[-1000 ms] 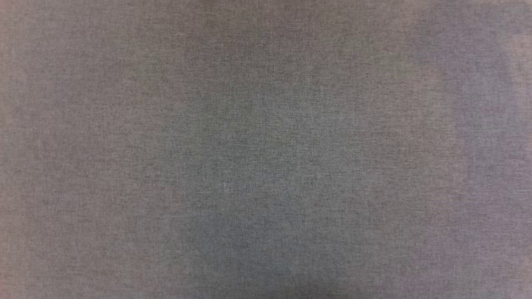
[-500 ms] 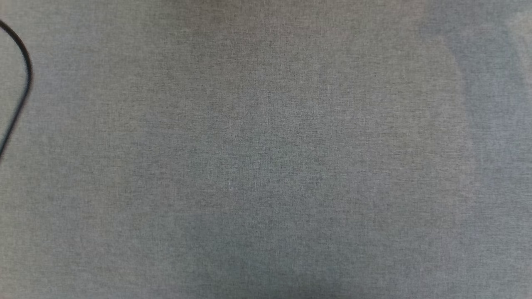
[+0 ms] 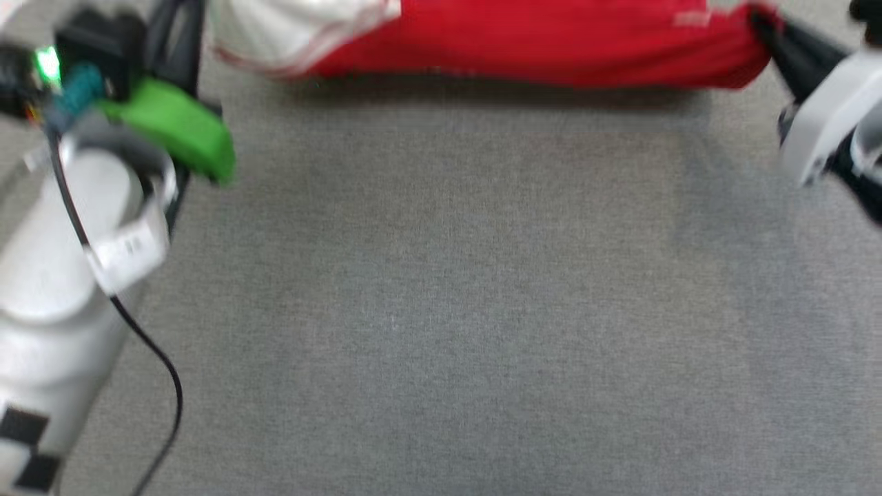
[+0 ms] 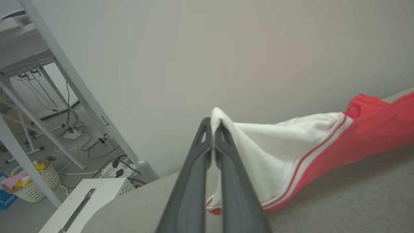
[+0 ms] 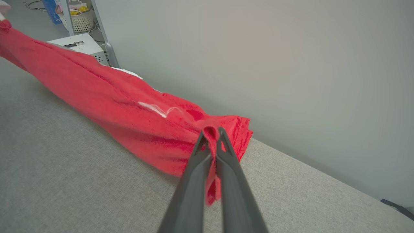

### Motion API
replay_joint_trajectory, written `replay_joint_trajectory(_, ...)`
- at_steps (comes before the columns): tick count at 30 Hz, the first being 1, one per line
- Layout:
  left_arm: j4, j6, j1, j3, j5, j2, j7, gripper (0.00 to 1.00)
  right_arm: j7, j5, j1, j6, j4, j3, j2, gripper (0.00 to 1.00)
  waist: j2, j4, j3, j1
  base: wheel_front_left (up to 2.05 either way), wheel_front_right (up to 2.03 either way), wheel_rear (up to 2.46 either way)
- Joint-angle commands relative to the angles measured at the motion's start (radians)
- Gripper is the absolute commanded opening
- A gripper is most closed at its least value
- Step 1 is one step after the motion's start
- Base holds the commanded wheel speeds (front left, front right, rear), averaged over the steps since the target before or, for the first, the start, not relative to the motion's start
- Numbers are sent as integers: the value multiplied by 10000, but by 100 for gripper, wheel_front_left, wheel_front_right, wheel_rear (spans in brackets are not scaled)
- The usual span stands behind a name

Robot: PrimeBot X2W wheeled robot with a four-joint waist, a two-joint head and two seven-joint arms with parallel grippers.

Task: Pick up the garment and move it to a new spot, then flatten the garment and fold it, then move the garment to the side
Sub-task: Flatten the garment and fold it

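Garment (image 3: 537,48) stretched left-right along far side of table (image 3: 441,310), bunched into long red roll. Left jaws clenched on tip of white sleeve (image 4: 278,145); right jaws clenched on red corner (image 5: 241,129) at opposite end. Two-end grip likely meant to keep cloth taut for carrying and laying flat. Underside close to table; contact unclear. Grey area nearer robot: probable landing spot.

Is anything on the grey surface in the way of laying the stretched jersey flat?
Nothing visible does. The garment spans between the left claw and right claw; the grey surface nearer the robot holds no objects. Only a black cable trails along its left edge.
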Motion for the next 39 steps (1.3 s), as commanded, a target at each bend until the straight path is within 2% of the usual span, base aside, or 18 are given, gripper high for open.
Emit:
replay_joint_trajectory(1, -298, 228, 750, 24, -164, 144, -61, 0, -88, 130, 554, -7, -200, 157, -126, 0, 0, 27, -1078, 0, 0, 0, 0)
replay_joint_trajectory(6, -1796, 1059, 3431, -432, -370, 354, 268, 0, -226, 636, 2509, -7, -628, 272, -576, 0, 0, 129, -1927, 0, 0, 0, 0)
replay_joint_trajectory(14, -3367, 2091, 6887, -1028, -953, 715, 790, 0, -444, 1113, 5440, -7, -1080, 7, -906, 0, 0, 81, -2976, 0, 0, 0, 0)
replay_joint_trajectory(17, -3713, 2336, 7875, -1079, -1291, 834, 820, 0, -464, 1204, 6402, -7, -1216, -166, -1005, 0, 0, 94, -3271, 0, 0, 0, 0)
replay_joint_trajectory(26, -4148, 2761, 9967, -1436, -2048, 710, 833, 0, -57, 1399, 9187, -7, -1964, -1256, -1343, 0, 0, 129, -3734, 0, 0, 0, 0)
replay_joint_trajectory(30, -4168, 2779, 10554, -1712, -2220, 583, 882, 0, 301, 1228, 10115, -7, -2541, -1866, -1394, 0, 0, 52, -3689, 0, 0, 0, 0)
replay_joint_trajectory(34, -4114, 2769, 10554, -1799, -2146, 536, 821, 0, 728, 949, 10732, -7, -3081, -2600, -1285, 0, 0, 19, -3494, 0, 0, 0, 0)
replay_joint_trajectory(39, -4004, 2533, 9621, -1689, -1799, 650, 818, 0, 1174, 501, 10924, -7, -3597, -3705, -940, 0, 0, -16, -3237, 0, 0, 0, 0)
